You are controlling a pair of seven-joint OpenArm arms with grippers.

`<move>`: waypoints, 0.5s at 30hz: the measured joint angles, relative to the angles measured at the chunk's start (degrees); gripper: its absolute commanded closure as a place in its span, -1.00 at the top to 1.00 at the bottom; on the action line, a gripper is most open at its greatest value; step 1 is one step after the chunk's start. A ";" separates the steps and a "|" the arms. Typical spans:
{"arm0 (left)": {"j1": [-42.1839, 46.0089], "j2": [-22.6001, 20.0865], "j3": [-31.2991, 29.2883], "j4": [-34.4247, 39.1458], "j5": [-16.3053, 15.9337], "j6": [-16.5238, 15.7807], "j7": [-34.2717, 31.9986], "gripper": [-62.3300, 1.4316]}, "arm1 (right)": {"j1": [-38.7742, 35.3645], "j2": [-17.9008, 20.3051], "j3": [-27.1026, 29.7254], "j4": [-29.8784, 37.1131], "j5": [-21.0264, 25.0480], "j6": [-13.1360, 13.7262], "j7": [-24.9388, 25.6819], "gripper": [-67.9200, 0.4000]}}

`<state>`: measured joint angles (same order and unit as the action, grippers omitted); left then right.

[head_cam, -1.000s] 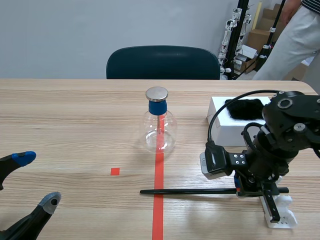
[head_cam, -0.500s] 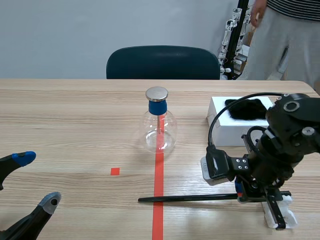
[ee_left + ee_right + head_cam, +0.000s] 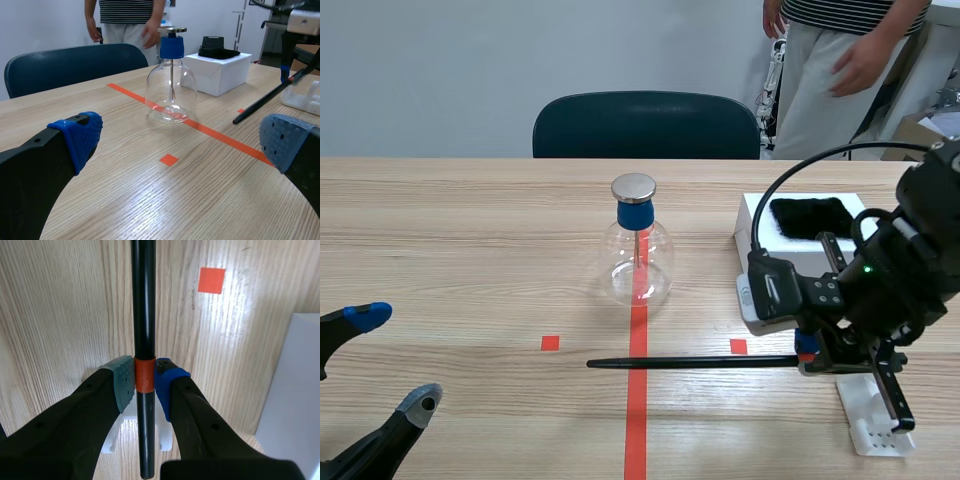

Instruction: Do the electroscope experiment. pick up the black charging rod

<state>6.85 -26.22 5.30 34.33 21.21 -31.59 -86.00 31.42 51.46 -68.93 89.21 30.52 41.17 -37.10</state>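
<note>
Black rod (image 3: 690,362) clamped tight in the right claw (image 3: 144,382), just over the table (image 3: 470,250); left claw (image 3: 180,142) wide open, facing the flask (image 3: 170,85)

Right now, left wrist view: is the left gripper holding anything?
No: the left gripper is open, its fingers wide apart with only bare table between them.

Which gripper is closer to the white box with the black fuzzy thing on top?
Right. The right gripper, shut on the black rod, sits just in front of the white box; the left gripper is far across the table.
</note>
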 measured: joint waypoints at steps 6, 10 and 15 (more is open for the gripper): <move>0.00 0.00 0.00 0.00 0.00 0.00 0.00 1.00 | -0.09 5.92 2.14 6.64 1.03 0.00 4.31 -0.98; 0.00 0.00 0.00 0.00 0.00 0.00 0.00 1.00 | -4.07 9.27 6.73 11.43 -1.73 -0.02 5.95 -0.98; 0.00 0.00 0.00 0.00 0.00 0.00 0.00 1.00 | -12.94 11.80 14.95 16.06 -8.70 -3.13 9.16 -0.98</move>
<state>6.85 -26.22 5.30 34.33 21.21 -31.59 -86.00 18.48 63.26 -53.98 105.27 21.82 38.04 -27.94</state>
